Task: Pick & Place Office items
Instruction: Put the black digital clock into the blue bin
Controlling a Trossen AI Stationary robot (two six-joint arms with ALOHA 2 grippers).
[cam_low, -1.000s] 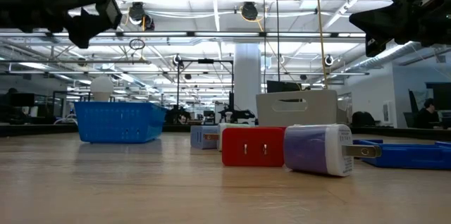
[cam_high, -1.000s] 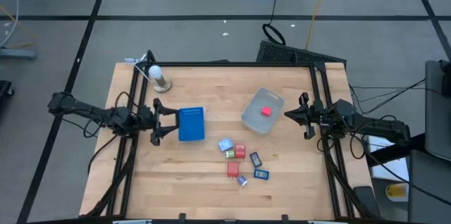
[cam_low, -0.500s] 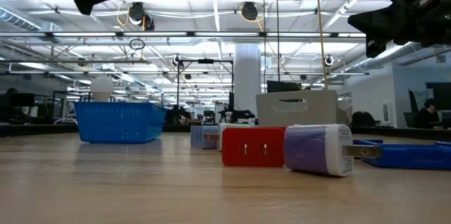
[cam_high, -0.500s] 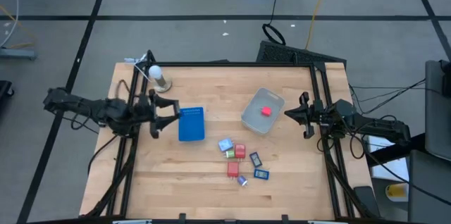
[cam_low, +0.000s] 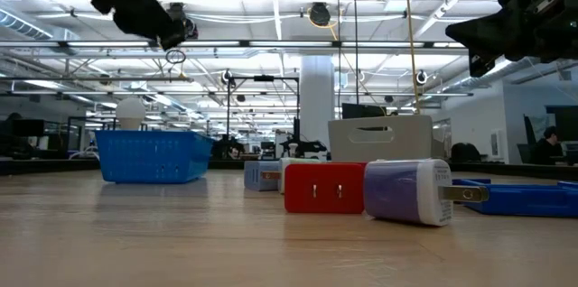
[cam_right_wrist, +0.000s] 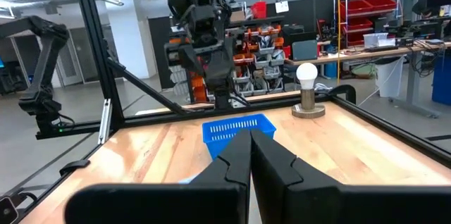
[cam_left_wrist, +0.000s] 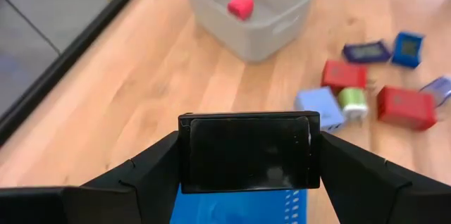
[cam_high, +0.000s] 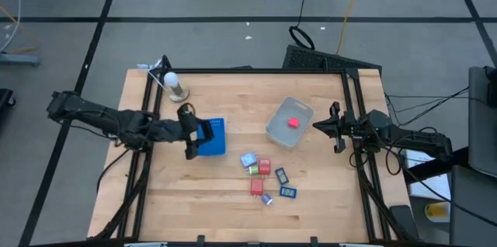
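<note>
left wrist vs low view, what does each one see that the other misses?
Left wrist only: the inside of the grey tub with one red piece in it, plus the left hand clamped on a black block.
Low only: the right hand, shut, hanging high on the right, and the white bulb behind the blue basket.
Both: the tub's outer wall, the blue basket and the red blocks on the wooden table.
</note>
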